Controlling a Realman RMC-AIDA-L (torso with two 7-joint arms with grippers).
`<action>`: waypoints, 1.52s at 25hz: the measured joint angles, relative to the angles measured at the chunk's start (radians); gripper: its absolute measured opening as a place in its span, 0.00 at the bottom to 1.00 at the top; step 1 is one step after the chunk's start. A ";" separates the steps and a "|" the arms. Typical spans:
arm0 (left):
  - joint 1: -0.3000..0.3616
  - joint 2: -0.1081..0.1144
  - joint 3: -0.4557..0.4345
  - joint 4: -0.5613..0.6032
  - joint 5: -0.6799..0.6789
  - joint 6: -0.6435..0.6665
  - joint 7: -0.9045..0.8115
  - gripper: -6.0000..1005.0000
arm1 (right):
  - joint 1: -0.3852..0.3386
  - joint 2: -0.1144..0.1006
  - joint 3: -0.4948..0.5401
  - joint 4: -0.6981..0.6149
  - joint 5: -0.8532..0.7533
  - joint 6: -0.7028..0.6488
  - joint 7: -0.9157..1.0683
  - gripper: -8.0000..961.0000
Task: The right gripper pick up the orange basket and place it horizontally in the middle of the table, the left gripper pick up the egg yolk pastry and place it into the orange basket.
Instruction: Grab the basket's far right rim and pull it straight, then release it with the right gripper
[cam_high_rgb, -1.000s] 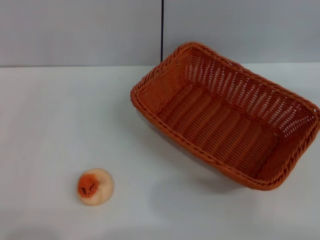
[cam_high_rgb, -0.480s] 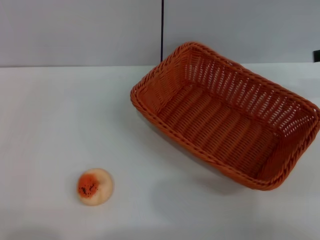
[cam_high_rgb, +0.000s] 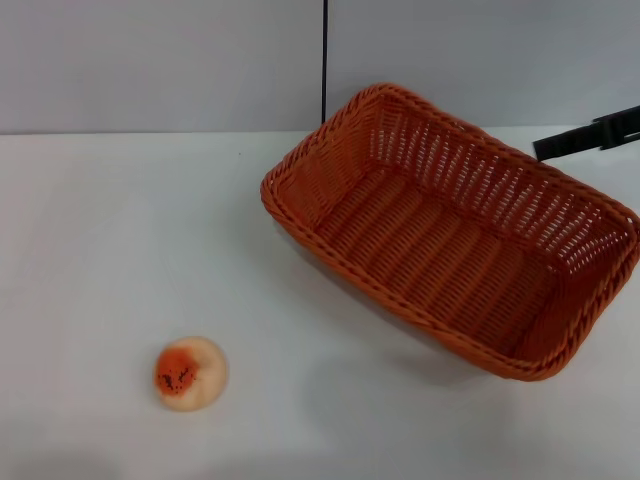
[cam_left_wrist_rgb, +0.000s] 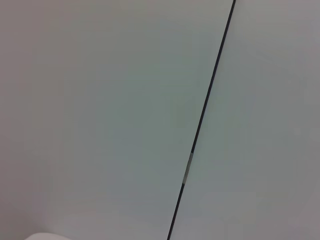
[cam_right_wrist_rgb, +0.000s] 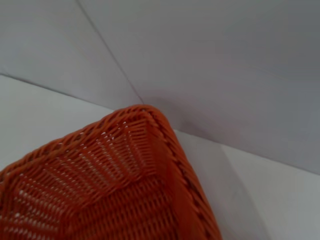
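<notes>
The orange basket sits empty and skewed on the right half of the white table, one corner pointing toward the back wall. The right wrist view shows that far corner of the basket close up, from above. My right gripper reaches in as a black bar from the right edge, above and just behind the basket's far right rim, not touching it. The egg yolk pastry lies alone at the front left of the table. The left gripper is out of view; its wrist view shows only wall.
A grey wall with a dark vertical seam stands behind the table; the same seam crosses the left wrist view. Bare tabletop lies between the pastry and the basket.
The right gripper has come into the head view from the right edge and moved leftward toward the basket's far rim. Basket and pastry have not moved.
</notes>
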 joint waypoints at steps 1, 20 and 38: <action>0.001 0.000 0.000 0.000 0.000 0.000 0.000 0.81 | 0.001 0.008 -0.009 0.004 0.000 -0.017 -0.002 0.66; -0.005 0.003 -0.006 0.010 -0.006 0.031 -0.002 0.81 | 0.005 0.096 -0.056 0.102 0.008 -0.243 -0.133 0.63; 0.002 0.003 -0.005 0.012 -0.006 0.044 0.000 0.81 | 0.020 0.101 -0.098 0.049 0.005 -0.222 -0.225 0.19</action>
